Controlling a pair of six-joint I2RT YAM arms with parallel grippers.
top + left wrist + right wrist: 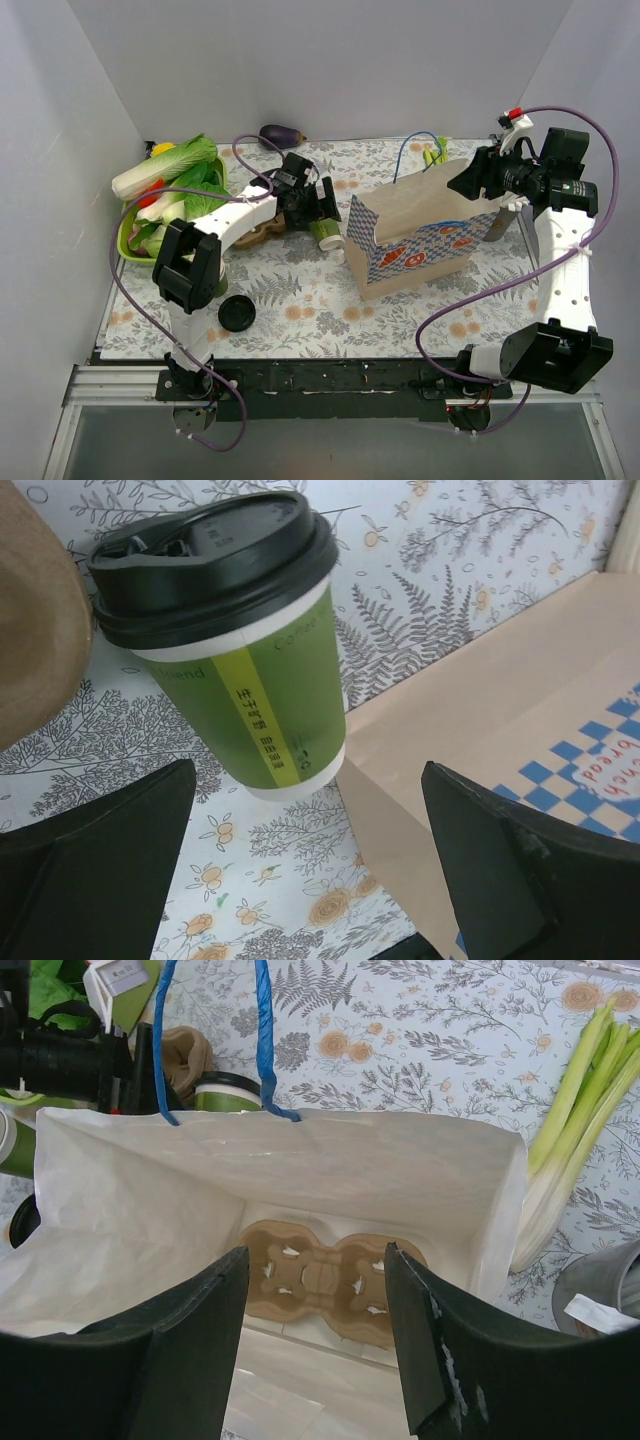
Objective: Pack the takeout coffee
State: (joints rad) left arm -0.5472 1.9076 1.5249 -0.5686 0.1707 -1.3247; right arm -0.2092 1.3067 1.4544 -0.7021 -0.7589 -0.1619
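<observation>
We see the takeout coffee [245, 670] on the table [430, 570] just beside the paper bag [500, 710]; our left gripper [305, 870] gapes before it, not touching, while our right gripper [315, 1330] hangs parted above the cup carrier [325, 1280] inside that bag

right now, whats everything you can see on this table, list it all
takeout coffee: two, green cups, one with black lid, just ahead of the left gripper, beside the bag, one partly hidden by the left arm
paper bag: one, brown with blue-checked print and blue handles, mid table, open
cup carrier: two, tan, one at the bag's bottom, one on the table under the left arm
loose lid: one, black, near the left arm's base
basket: one, green, far left, holding leafy vegetables
eggplant: one, purple, back edge
leek stalks: a bunch, pale green, beside the bag
metal cup: one, grey, by the leeks
left gripper: black, open
right gripper: black, open, above the bag's mouth
</observation>
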